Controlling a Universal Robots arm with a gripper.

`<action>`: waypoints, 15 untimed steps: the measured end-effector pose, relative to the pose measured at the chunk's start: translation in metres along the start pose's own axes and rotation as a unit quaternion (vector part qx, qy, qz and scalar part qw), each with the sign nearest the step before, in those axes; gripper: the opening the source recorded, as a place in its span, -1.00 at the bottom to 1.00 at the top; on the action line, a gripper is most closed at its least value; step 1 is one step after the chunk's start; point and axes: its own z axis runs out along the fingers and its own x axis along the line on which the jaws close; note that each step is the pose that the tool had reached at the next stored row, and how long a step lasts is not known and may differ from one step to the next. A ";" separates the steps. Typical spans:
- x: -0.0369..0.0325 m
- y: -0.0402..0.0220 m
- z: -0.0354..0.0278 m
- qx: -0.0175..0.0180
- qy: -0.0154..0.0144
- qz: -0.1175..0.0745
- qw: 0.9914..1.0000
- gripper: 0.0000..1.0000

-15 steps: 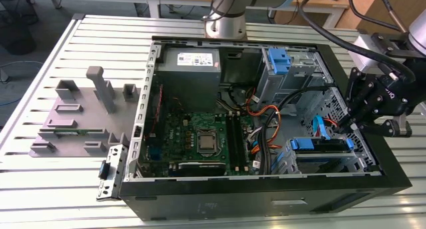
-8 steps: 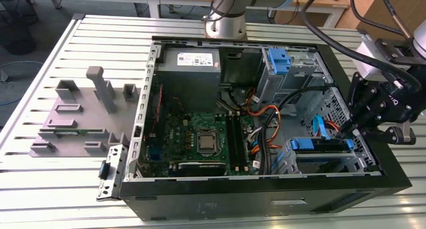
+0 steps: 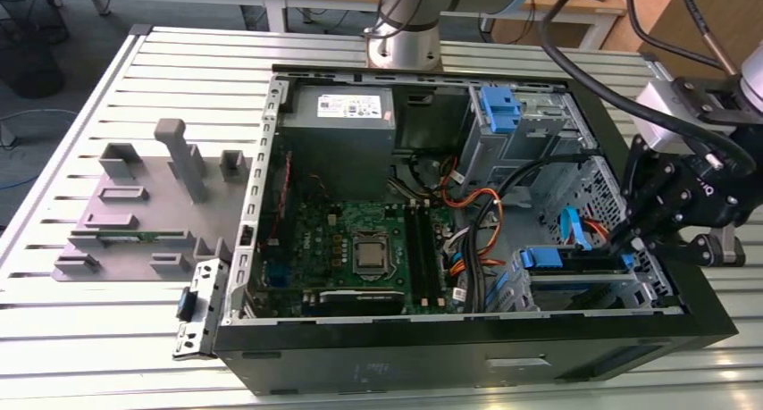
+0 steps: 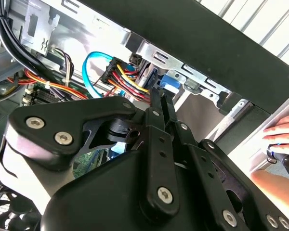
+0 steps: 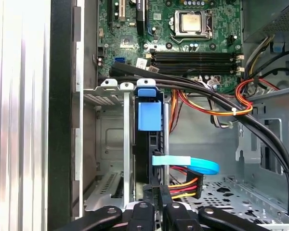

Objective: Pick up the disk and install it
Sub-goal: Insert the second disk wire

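Observation:
The disk [image 3: 560, 257] sits in the lower drive cage at the exterior view's right of the open computer case [image 3: 477, 338], its blue carrier showing. In the first wrist view the disk [image 5: 149, 139] stands edge-on in the metal bay, with a blue tab at its far end. My gripper [image 3: 628, 245] hangs over the case's edge at that cage. Its fingers are shut, and their tips [image 4: 157, 91] rest against the disk's blue carrier [image 4: 172, 82]. In the first wrist view the gripper [image 5: 158, 195] meets the disk's near end, beside the plugged cables.
A grey power-supply box [image 3: 339, 106] and the motherboard [image 3: 357, 240] fill the case. A bare blue clip [image 3: 501, 106] sits in the upper bay. Orange, red and blue cables [image 5: 192, 166] run past the cage. A grey fixture [image 3: 143, 205] lies outside. A person's hand [image 4: 284, 132] rests nearby.

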 end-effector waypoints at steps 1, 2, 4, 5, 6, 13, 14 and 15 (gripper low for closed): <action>0.0004 0.0000 0.0006 0.000 0.000 0.000 1.000 -0.67; 0.0008 0.0000 0.0011 0.000 0.000 0.000 1.000 -0.67; 0.0010 0.0001 0.0015 0.000 0.000 0.000 1.000 -0.67; 0.0011 0.0001 0.0015 0.000 0.000 0.000 1.000 -0.67; 0.0011 0.0001 0.0015 0.000 0.000 0.000 1.000 -0.67; 0.0015 0.0003 0.0030 0.000 0.000 0.000 1.000 -0.67; 0.0015 0.0003 0.0031 0.000 0.000 0.000 1.000 -0.67; 0.0015 0.0003 0.0032 0.000 0.000 0.000 1.000 -0.67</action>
